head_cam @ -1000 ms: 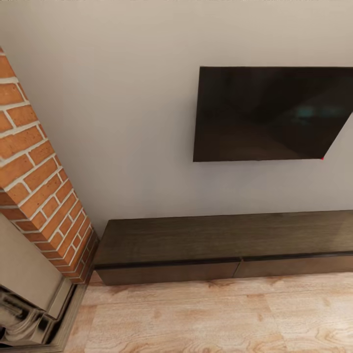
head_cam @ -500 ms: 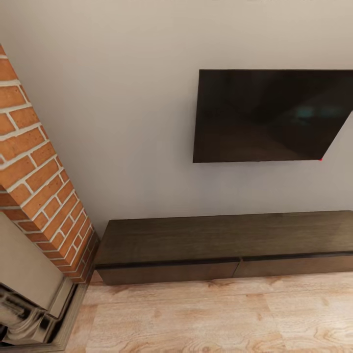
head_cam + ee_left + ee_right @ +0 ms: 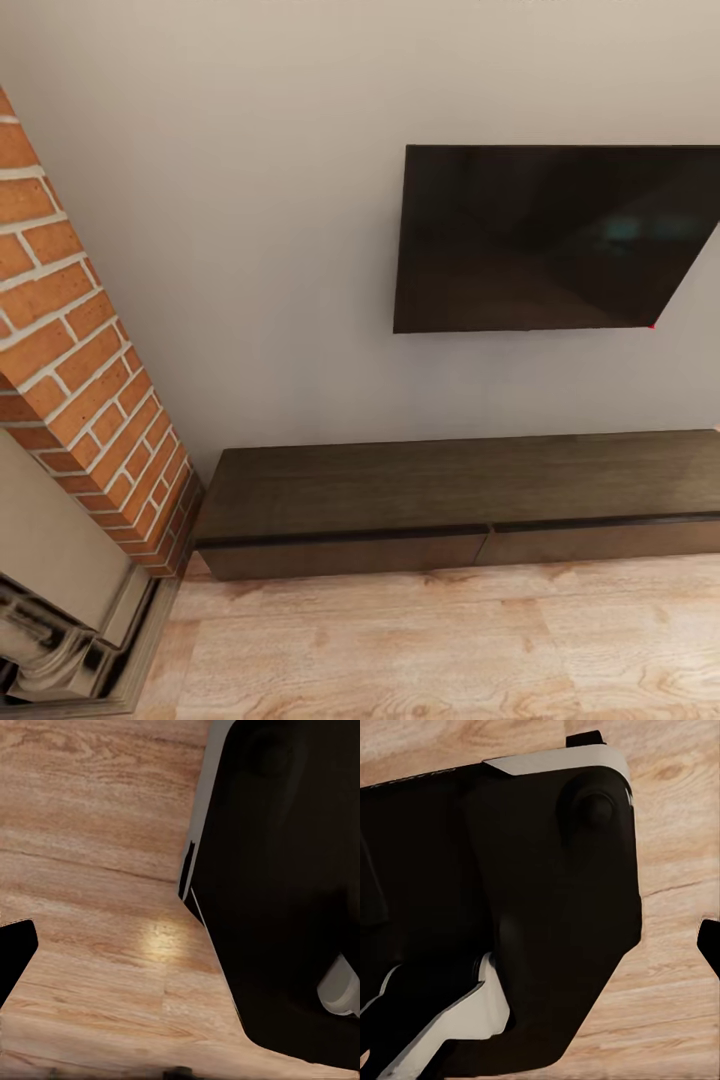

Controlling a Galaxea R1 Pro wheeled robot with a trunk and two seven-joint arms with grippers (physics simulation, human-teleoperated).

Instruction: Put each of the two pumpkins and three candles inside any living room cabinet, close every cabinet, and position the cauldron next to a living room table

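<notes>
Gripper states cannot be told from the wrist views over the plank floor (image 3: 97, 870); the low dark cabinet (image 3: 450, 500) sits closed beneath the wall television (image 3: 550, 240), best approached squarely before opening a drawer.

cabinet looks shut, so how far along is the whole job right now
Done, as far as it shows: both visible drawer fronts of the cabinet sit flush and closed under the wall TV, its top bare. What is inside cannot be told. In hand: nothing visibly; the wrist views look down at wooden floor and dark robot parts. Left: pumpkins, candles and cauldron cannot be judged from here.
</notes>
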